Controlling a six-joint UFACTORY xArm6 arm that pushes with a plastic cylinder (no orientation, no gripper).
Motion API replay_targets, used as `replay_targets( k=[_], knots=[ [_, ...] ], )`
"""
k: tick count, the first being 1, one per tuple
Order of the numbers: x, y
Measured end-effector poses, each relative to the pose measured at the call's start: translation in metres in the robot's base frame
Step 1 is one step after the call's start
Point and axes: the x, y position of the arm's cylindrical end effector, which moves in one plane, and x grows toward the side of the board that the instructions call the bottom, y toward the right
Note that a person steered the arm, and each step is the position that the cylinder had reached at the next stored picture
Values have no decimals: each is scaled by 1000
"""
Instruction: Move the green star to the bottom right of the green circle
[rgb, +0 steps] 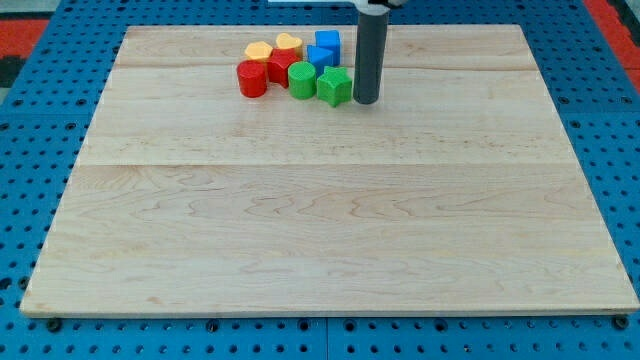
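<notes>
The green star (335, 86) lies near the view's top, at the right end of a tight cluster of blocks. The green circle (301, 79) sits just to its left, touching it or nearly so. My tip (366, 101) rests on the board right beside the star, on its right side, very close to it. The rod rises straight up out of the view's top.
The cluster also holds a red cylinder (252, 78), a red block (282, 67), a yellow block (260, 50), a yellow heart (289, 43) and two blue blocks (326, 43), (320, 58). The wooden board (320, 220) lies on a blue pegboard table (30, 120).
</notes>
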Motion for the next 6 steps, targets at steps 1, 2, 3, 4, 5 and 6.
replay_targets(
  k=[1, 2, 3, 4, 5, 6],
  knots=[
    [17, 4],
    [-6, 55],
    [-60, 37],
    [-40, -15],
    [4, -54],
    [34, -74]
  ],
)
